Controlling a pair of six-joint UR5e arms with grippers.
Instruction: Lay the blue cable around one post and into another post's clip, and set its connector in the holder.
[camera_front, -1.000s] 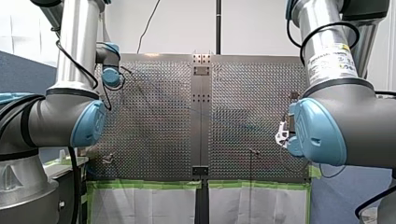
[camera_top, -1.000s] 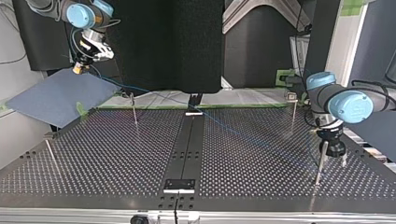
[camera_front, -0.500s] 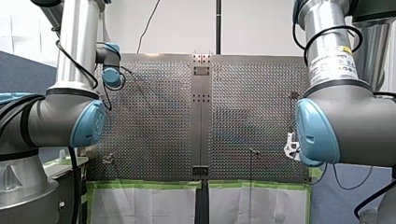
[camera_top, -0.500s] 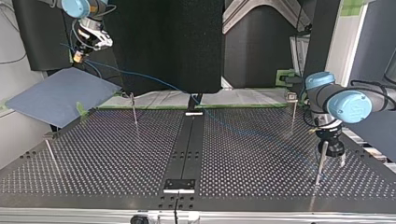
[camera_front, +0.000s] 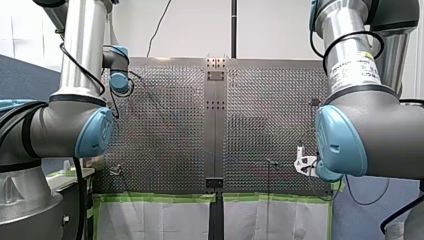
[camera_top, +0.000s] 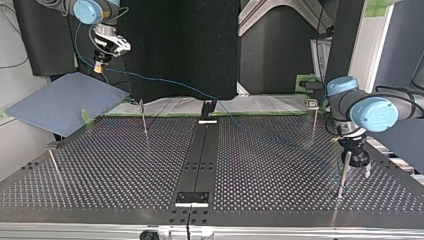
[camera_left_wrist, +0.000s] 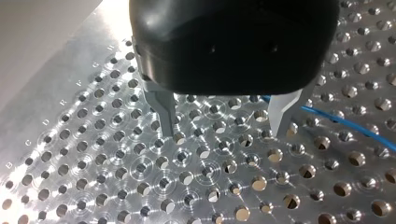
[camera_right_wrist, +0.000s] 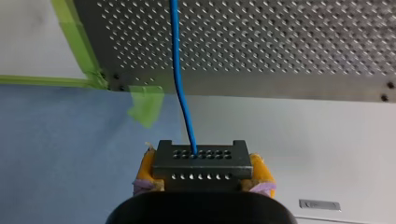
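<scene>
blue cable hanging in the air from its connector, clear of the table
my right gripper is clamped on the dark connector with its yellow pads, high above a blue mat past the far left corner of the perforated table in the top view. the cable sags from it past a black bracket at the far edge and slants down towards my left gripper, low beside a thin post. its metal fingers stand apart with nothing between them, the cable just beside one finger.
</scene>
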